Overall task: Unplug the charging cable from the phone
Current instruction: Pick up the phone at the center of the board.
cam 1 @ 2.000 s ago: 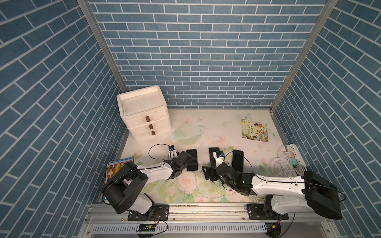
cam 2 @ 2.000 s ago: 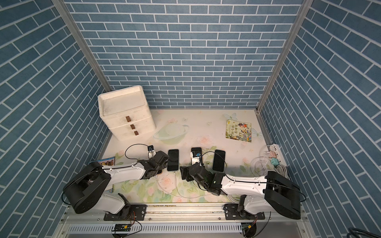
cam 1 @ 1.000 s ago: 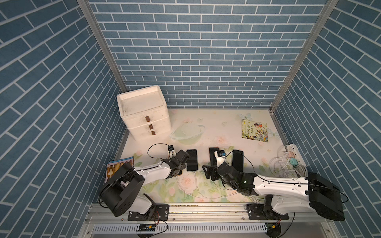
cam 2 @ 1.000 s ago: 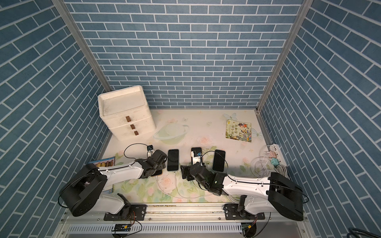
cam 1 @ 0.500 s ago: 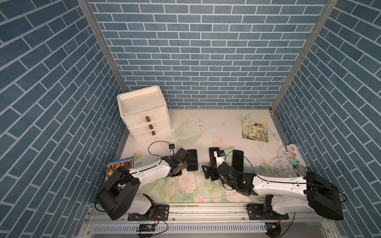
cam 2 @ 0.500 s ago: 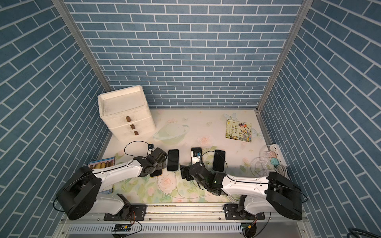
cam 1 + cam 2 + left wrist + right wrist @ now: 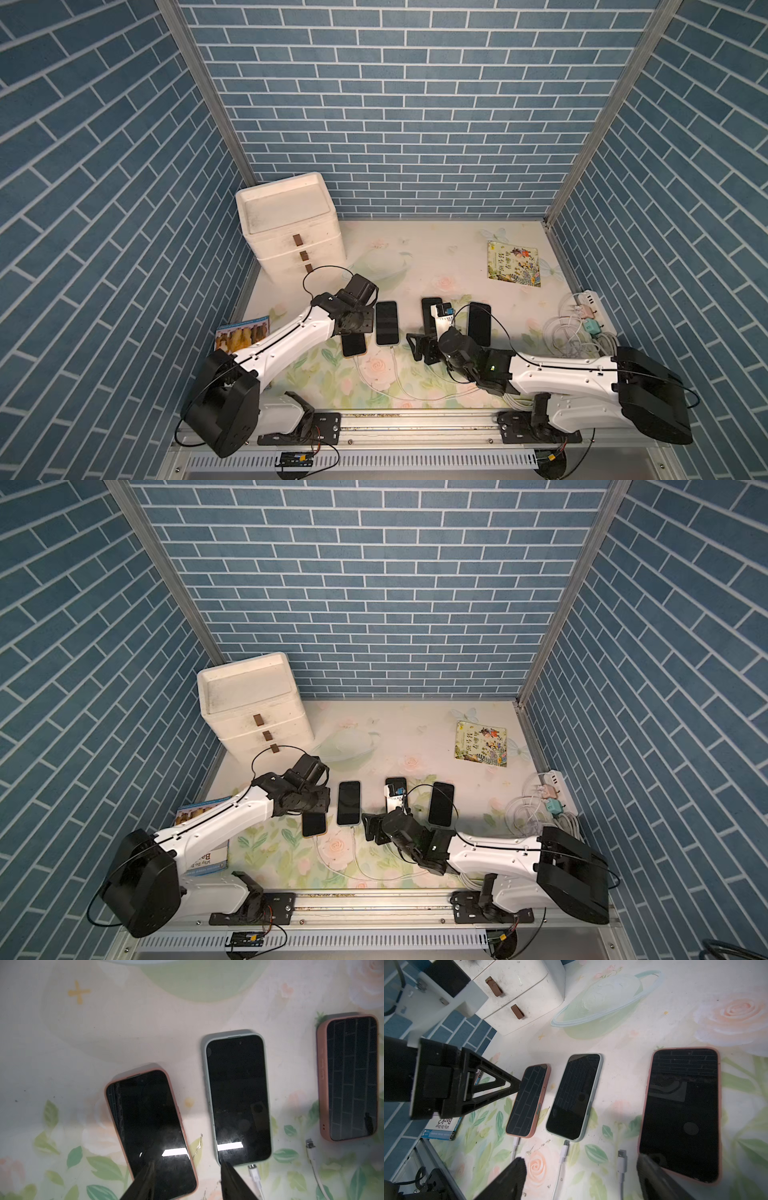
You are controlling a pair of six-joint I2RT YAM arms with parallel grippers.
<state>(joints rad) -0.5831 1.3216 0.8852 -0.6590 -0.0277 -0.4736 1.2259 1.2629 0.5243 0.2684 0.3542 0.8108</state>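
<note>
Two spread grippers: the left gripper hovers over the pink-cased phone. Right gripper, beside it, straddles a loose cable plug.

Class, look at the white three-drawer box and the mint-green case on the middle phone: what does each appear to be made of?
White three-drawer box: probably moulded plastic, matte and scuffed, with rounded corners and brown tab handles. Mint-green phone case: likely soft silicone or rubber, with a dull, even sheen and rounded edges.
</note>
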